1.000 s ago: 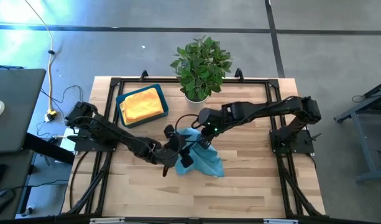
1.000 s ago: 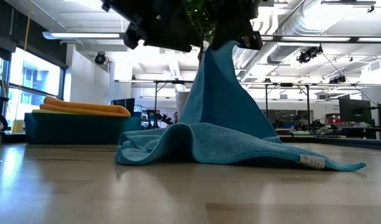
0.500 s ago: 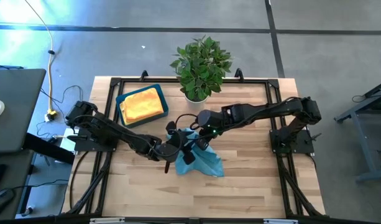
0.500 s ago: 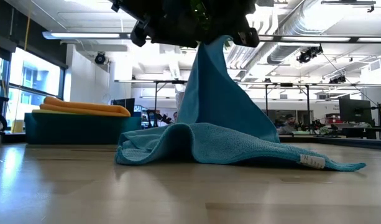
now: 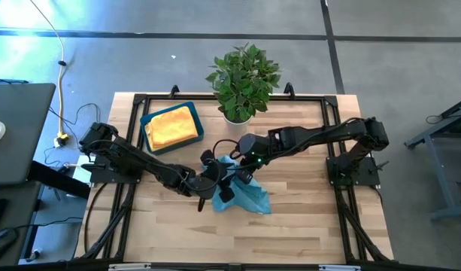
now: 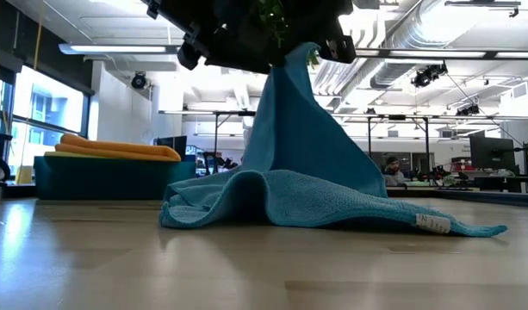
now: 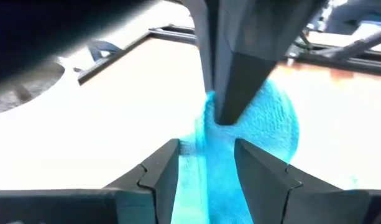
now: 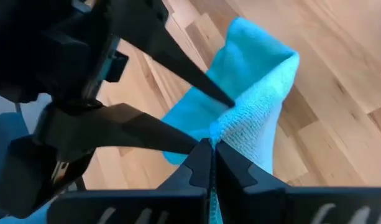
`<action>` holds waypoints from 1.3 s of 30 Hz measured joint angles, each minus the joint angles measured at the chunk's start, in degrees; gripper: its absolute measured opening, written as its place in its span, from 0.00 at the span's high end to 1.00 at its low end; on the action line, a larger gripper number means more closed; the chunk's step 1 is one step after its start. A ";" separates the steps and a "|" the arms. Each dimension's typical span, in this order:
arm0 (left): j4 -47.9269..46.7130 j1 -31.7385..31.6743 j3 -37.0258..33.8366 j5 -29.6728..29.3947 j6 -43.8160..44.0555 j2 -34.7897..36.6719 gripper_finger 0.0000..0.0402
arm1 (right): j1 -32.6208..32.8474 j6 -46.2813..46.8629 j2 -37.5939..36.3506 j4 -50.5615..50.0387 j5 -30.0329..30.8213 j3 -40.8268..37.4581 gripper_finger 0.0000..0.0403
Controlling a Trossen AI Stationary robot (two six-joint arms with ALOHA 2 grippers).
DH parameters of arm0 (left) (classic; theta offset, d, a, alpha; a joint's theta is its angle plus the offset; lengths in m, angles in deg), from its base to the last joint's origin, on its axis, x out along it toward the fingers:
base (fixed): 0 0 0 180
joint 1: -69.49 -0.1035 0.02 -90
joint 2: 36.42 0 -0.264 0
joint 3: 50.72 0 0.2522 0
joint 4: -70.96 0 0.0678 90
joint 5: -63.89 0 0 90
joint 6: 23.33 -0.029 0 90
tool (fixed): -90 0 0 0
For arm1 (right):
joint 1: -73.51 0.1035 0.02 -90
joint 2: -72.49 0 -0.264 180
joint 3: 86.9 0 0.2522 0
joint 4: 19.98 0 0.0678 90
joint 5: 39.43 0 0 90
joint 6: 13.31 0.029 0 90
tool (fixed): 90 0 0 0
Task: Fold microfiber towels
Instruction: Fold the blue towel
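cloth (image 5: 244, 194), teal, sits mid-table (image 5: 305, 226) with one corner pulled up into a peak, the rest of it pooled and rumpled on the wood. right pincer (image 8: 210, 151) is clamped shut on that raised corner and holds it up off the table. left pincer (image 7: 206, 163) has its fingers parted to either side of the hanging fold just below, with the cloth running between them but not yet pinched, as far as i can tell.

the two arms are crowded right on top of each other here, so my worry is a knock between pincers if the left one closes or shifts sideways. the right grip also looks like a thin bite on the very edge; a tug from the left could drag the corner out and drop the whole peak back in a heap. if the left closes on a doubled layer and not a single edge, i'd expect the fold to come out crooked.

off to the side a blue tray (image 5: 147, 126) holds yellow and orange cloths (image 5: 171, 126), and a plant (image 5: 243, 79) stands at the far edge, both well apart.
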 joint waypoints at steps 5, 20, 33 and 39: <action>-1.87 0.04 0.01 -1.21 0.00 0.00 0.64 | 0.01 -0.01 0.00 3.25 0.04 0.00 1.00; -7.89 0.39 -0.01 -4.17 0.49 0.00 0.64 | 0.33 0.02 0.00 3.30 0.00 0.02 1.00; -20.37 0.18 -0.03 -4.09 16.34 0.00 0.64 | 0.46 0.00 0.00 3.60 -1.09 0.02 1.00; -9.56 1.42 -0.03 1.37 12.78 0.00 0.64 | 0.28 0.00 -0.02 4.18 -1.07 0.02 1.00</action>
